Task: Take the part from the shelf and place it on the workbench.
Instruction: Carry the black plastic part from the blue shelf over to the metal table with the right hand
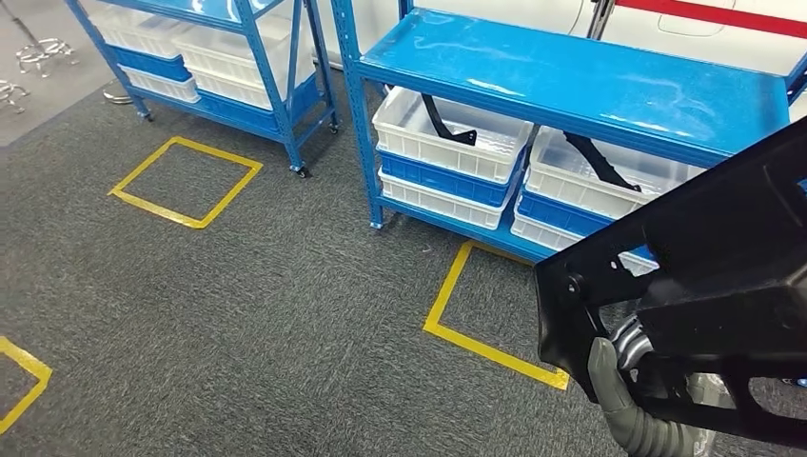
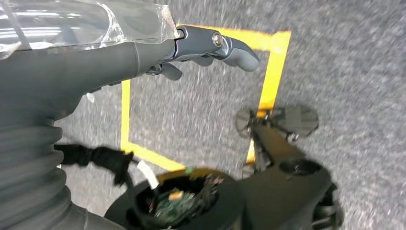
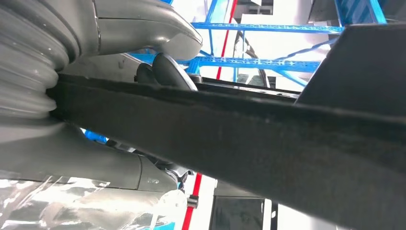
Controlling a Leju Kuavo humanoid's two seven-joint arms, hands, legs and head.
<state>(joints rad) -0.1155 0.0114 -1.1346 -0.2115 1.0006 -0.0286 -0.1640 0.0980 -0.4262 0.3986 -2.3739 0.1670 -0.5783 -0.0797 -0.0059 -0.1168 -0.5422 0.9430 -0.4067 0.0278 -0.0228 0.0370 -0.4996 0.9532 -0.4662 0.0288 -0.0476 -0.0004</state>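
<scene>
On two blue shelves (image 1: 571,76), stacked bins, right robot hand (image 1: 633,405) gripping one black part (image 1: 704,276)

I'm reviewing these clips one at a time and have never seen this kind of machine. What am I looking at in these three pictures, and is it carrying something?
This is a two-legged humanoid robot with a camera on its head and one at each wrist.

The head view looks forward and down at grey carpet marked with yellow tape squares. Ahead stands a blue shelf with white bins underneath; long black parts lie in two of them.

At the lower right of that view, the right hand grips a large black part, apparently one taken from the shelf. The right wrist view shows the same grip from close behind: the part crosses the picture with the grey thumb over it.

The left wrist view looks down at the floor past the left hand, which holds nothing, fingers loosely extended.

No workbench is visible here.
</scene>
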